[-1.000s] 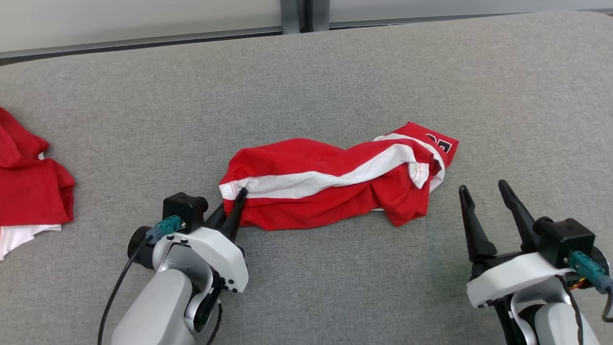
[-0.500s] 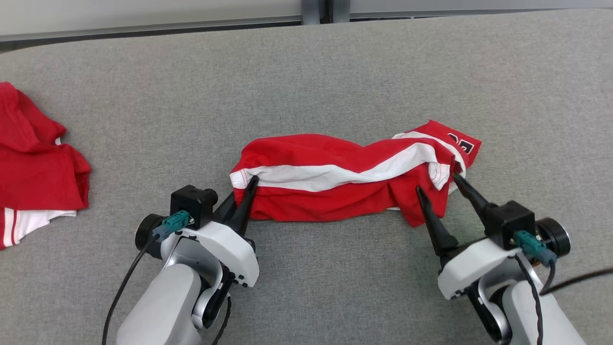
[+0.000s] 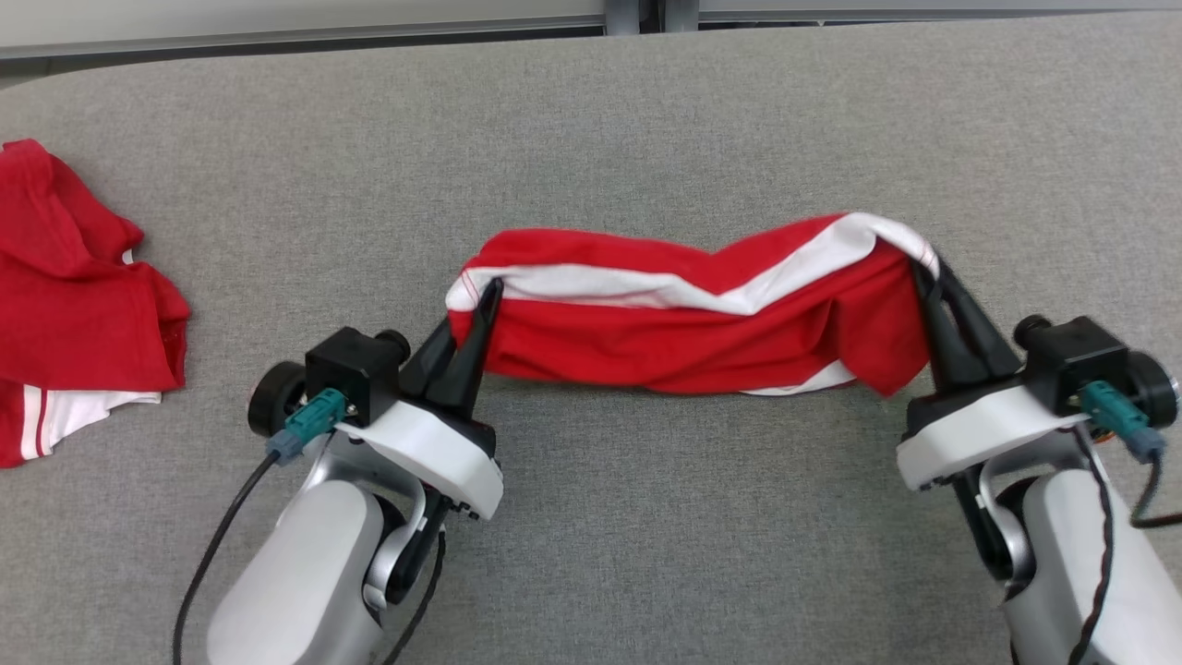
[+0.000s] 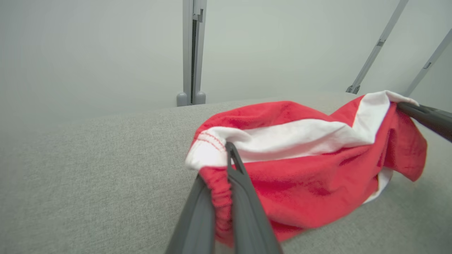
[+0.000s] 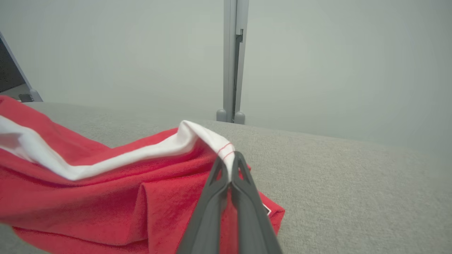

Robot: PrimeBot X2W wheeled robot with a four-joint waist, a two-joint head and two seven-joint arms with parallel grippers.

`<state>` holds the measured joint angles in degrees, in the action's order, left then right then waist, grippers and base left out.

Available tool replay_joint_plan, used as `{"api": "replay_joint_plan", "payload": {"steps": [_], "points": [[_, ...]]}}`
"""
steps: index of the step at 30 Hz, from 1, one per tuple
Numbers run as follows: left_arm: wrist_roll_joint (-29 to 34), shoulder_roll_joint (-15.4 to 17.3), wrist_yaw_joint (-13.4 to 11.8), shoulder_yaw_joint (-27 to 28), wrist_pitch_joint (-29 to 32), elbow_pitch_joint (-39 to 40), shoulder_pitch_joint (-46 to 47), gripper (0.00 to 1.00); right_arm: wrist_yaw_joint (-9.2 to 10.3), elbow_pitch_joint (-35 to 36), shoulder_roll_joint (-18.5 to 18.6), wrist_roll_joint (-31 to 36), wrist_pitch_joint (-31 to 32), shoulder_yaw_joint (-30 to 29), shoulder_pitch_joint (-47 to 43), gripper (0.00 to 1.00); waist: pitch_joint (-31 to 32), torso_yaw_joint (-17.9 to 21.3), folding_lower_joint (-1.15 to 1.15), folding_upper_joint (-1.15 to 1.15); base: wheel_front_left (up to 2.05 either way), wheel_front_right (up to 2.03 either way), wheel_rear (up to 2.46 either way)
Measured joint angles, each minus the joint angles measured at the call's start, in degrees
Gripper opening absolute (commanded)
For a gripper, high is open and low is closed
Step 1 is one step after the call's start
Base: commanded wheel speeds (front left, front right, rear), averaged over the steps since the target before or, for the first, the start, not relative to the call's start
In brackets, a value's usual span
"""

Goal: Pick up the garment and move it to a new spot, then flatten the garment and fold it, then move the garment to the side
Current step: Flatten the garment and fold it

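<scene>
The garment [image 3: 683, 314] is red with a white stripe, stretched between both grippers and sagging in the middle over the grey table [image 3: 646, 139]. My left gripper [image 3: 488, 292] is shut on its left end, pinching the white seam. My right gripper [image 3: 926, 272] is shut on the right end, which is lifted off the surface. In the left wrist view the garment [image 4: 303, 165] is bunched between my left gripper [image 4: 227, 150], and a dark finger of the other gripper [image 4: 427, 116] holds its far corner. In the right wrist view my right gripper [image 5: 229, 160] clamps the garment [image 5: 106, 190] at its white hem.
A second red and white cloth [image 3: 74, 296] lies crumpled at the table's left edge. A pale wall with a grey post [image 3: 646, 14] runs behind the table's far edge. Bare grey surface spreads in front of and behind the garment.
My right gripper moved in from the lower right, closed on the garment's right end and raised it. The left gripper kept its grip. The head camera shifted, sliding the scene.
</scene>
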<state>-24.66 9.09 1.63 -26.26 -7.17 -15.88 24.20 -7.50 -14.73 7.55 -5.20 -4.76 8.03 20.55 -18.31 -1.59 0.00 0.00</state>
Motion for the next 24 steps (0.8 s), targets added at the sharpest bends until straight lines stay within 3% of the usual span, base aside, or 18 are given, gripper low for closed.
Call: {"api": "replay_joint_plan", "payload": {"steps": [10,24], "points": [[2.5,2.8,-1.8,1.2,-0.4,13.3,3.5,0.00,0.00,12.2,2.9,-0.3,-1.0,-4.0,2.9,0.00,2.0,1.0,0.00,0.00,0.00,0.00,0.00],[4.4,5.5,-3.3,3.7,3.5,28.5,11.4,0.00,0.00,28.7,6.9,-3.4,5.5,-7.6,5.0,0.00,6.6,2.5,0.00,0.00,0.00,0.00,0.00]]}}
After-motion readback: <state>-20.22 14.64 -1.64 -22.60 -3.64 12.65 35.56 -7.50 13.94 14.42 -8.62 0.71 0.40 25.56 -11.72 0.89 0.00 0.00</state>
